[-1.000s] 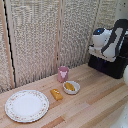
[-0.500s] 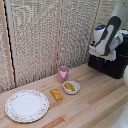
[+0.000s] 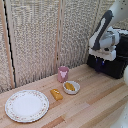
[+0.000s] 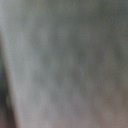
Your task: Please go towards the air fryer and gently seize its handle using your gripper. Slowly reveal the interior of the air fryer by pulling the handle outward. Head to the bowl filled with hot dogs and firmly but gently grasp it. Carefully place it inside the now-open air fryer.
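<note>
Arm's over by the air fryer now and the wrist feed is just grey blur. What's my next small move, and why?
Probably make sure first that the tool has hold of the air fryer's handle, and if so ease it slowly outward. The arm hangs right in front of the black appliance, whether the tool is open or touching anything cannot be told, and the bowl sits untouched on the table.

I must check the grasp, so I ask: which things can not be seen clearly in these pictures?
- Gripper, exterior view: too small and dark against the air fryer to tell open or shut.
- Handle: not distinguishable, the arm covers the front.
- Air fryer: cut off by the exterior view's right edge.
- Wrist view: a grey blur only.
- Hot dogs in the bowl: too small to count.
</note>
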Controlling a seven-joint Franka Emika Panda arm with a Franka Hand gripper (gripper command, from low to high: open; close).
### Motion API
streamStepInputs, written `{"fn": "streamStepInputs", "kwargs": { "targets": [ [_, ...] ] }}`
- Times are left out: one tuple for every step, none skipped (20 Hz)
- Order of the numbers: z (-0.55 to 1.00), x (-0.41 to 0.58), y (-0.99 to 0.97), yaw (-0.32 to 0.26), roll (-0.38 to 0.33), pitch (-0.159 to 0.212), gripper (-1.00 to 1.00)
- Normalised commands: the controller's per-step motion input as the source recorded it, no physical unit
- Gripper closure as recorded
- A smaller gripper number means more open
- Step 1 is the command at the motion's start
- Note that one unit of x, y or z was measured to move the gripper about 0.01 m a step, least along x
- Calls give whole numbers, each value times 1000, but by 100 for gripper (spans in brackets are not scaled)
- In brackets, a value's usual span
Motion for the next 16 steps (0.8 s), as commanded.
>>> {"fn": "streamStepInputs", "kwargs": {
  "targets": [
    [100, -417, 934, 0, 7, -32, 100],
    [43, -346, 949, 0, 0, -102, 100],
    [0, -266, 963, 0, 0, -136, 100],
    [0, -263, 966, 0, 0, -139, 100],
    [0, -263, 966, 0, 0, -138, 100],
    [0, -266, 966, 0, 1, -138, 100],
    [0, -263, 969, 0, 1, -137, 100],
    [0, -263, 969, 0, 3, -139, 100],
    [3, -254, 969, 0, 5, -141, 100],
    [11, -206, 957, 0, 14, -166, 100],
    [17, -186, 954, -3, 15, -176, 100],
    [17, -171, 954, -8, 15, -176, 100],
    [11, -149, 946, -16, 14, -179, 100],
    [0, -20, 923, -57, 4, -184, 100],
    [0, 0, 906, -96, 0, -165, 100],
    [-151, 51, 817, -144, -9, -119, 100]
  ]
}}
